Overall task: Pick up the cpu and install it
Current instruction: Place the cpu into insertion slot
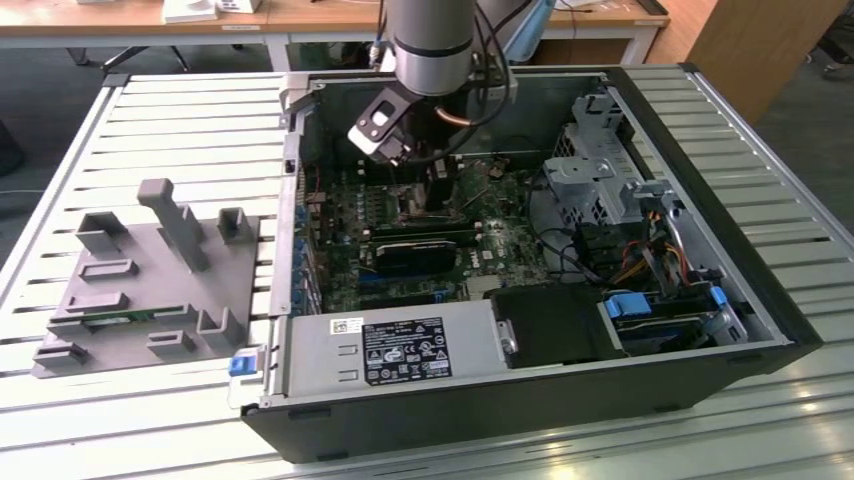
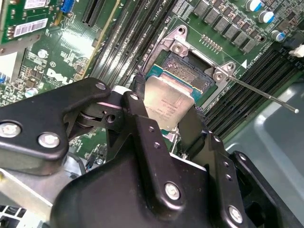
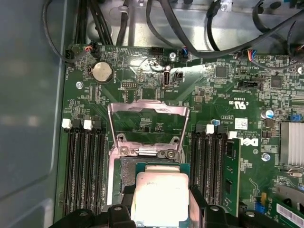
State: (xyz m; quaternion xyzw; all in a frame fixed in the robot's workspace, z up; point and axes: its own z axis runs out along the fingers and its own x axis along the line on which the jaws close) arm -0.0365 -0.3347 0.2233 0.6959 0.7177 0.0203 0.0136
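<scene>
The cpu (image 2: 168, 102) (image 3: 161, 195), a silver square chip with a pale rim, sits between my gripper's (image 2: 166, 108) (image 3: 161, 205) black fingers (image 2: 137, 102), which are shut on two of its opposite edges. It is directly over the open black socket (image 2: 192, 71) (image 3: 127, 173) on the green motherboard, slightly offset, so part of the socket's contact field shows past its edge. Whether the chip touches the socket I cannot tell. In the exterior view the gripper (image 1: 434, 195) reaches down into the open computer case (image 1: 747, 300), low over the board.
The socket's metal load plate (image 3: 147, 124) stands flipped open, and its thin lever rod (image 2: 266, 95) sticks out sideways. Black memory slots (image 3: 83, 166) flank the socket, one holding a green stick (image 3: 231, 171). Cables (image 3: 156, 19), a drive cage (image 1: 601, 170) and a power supply (image 1: 387, 350) crowd the case. A grey fixture (image 1: 147, 270) lies on the table.
</scene>
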